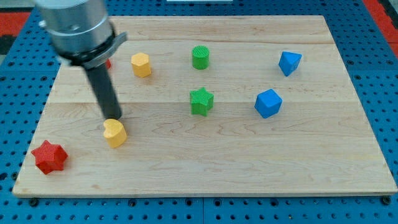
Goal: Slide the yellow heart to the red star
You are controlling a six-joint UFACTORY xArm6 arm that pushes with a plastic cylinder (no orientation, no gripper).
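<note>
7 blocks show on the wooden board (249, 155), with an 8th, red, mostly hidden behind our arm (78, 28). We carry no pincer, only a rod; nothing opens or shuts. My tip (114, 118) sits touching or just above the top edge of the yellow heart (115, 133), which lies at the view's lower left. The red star (50, 157) rests near it, toward the view's bottom left corner.

We judge the heart light, rigid and prone to spin on smooth wood, so contact belongs on its upper right side, pushing through its middle.

Elsewhere stand the yellow hexagon (141, 64), green cylinder (201, 57), green star (201, 101), blue cube (268, 103) and another blue block (289, 63). A blue pegboard (373, 74) surrounds the board.
</note>
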